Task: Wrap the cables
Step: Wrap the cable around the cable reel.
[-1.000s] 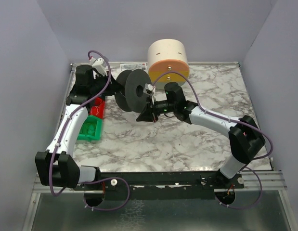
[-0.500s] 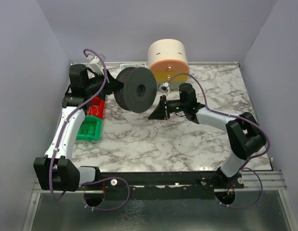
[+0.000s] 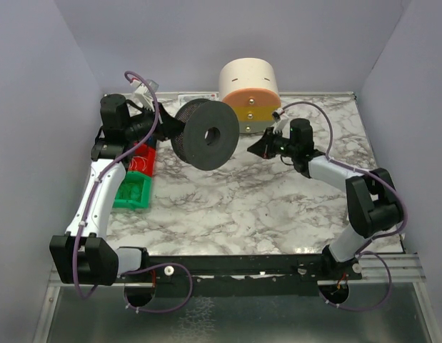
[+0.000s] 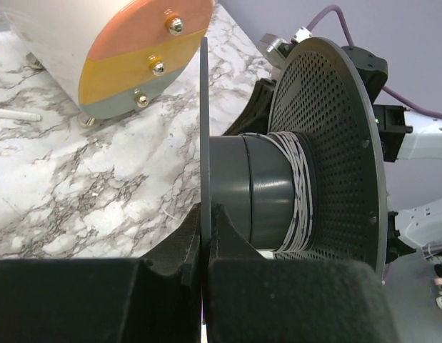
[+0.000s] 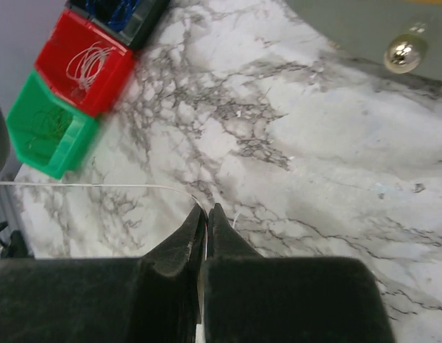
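Observation:
A dark grey spool (image 3: 210,136) hangs above the back left of the table. My left gripper (image 3: 166,127) is shut on the thin edge of one of its flanges (image 4: 204,128), the jaws (image 4: 206,211) pinching it from both sides. Pale whitish cables (image 4: 298,189) are wound around the core (image 4: 253,193) next to the perforated flange (image 4: 328,143). My right gripper (image 3: 255,150) sits to the right of the spool, apart from it. In the right wrist view it (image 5: 206,209) is shut on one thin white cable (image 5: 99,186), which runs left out of the picture.
A white drum (image 3: 249,96) with an orange, yellow and grey face stands at the back, just behind both grippers. A red bin (image 3: 143,158) and a green bin (image 3: 133,191) sit along the left edge under the left arm; the red one (image 5: 85,64) holds loose wire.
My right gripper has drawn away from the spool toward the right and back, still shut. The spool has turned a little, its face now more toward the camera.

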